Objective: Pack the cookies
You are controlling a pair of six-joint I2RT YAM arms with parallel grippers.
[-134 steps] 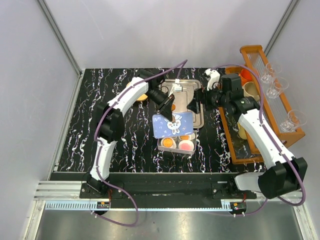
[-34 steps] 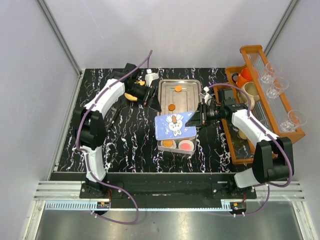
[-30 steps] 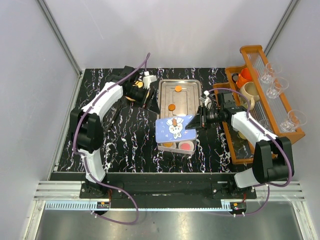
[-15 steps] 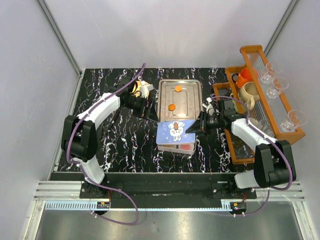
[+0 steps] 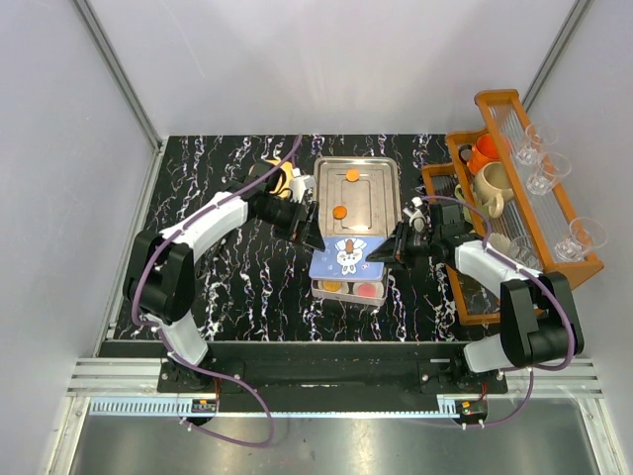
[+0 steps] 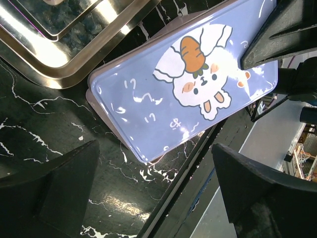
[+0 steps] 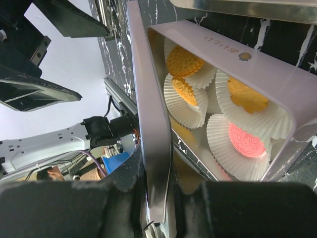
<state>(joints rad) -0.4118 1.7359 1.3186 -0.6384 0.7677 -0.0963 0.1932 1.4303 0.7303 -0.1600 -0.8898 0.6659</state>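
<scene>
Overhead, a black marble-patterned desk [image 5: 247,277] is carrying a pale lunch box [image 5: 348,297] close to the middle of its near edge. A blue lid [image 5: 346,255], printed with a white rabbit and a carrot, is lying slanted over the box, covering the far part and leaving the near part showing.

The right claw [image 5: 388,254] is reaching in from the desk's right side and is clamping the lid's right edge between its closed fingers; the right wrist view is showing the thin edge of the lid running straight into that grip. The left claw [image 5: 305,226] is hovering just beside the lid's far left corner with its fingers spread wide and holding nothing.

Inside the box the cookies are sitting in white paper cups [image 7: 223,163]. At least three orange cookies [image 7: 184,60] are showing there, and one pink cookie [image 7: 246,140] is lying in the cup nearest the box's right near corner. Two more orange discs [image 5: 340,212] are lying apart from each other on a steel tray [image 5: 384,193], which is sitting just beyond the box toward the desk's far edge.

A wooden rack [image 5: 554,213] holding glasses and mugs is standing along the desk's right edge.
</scene>
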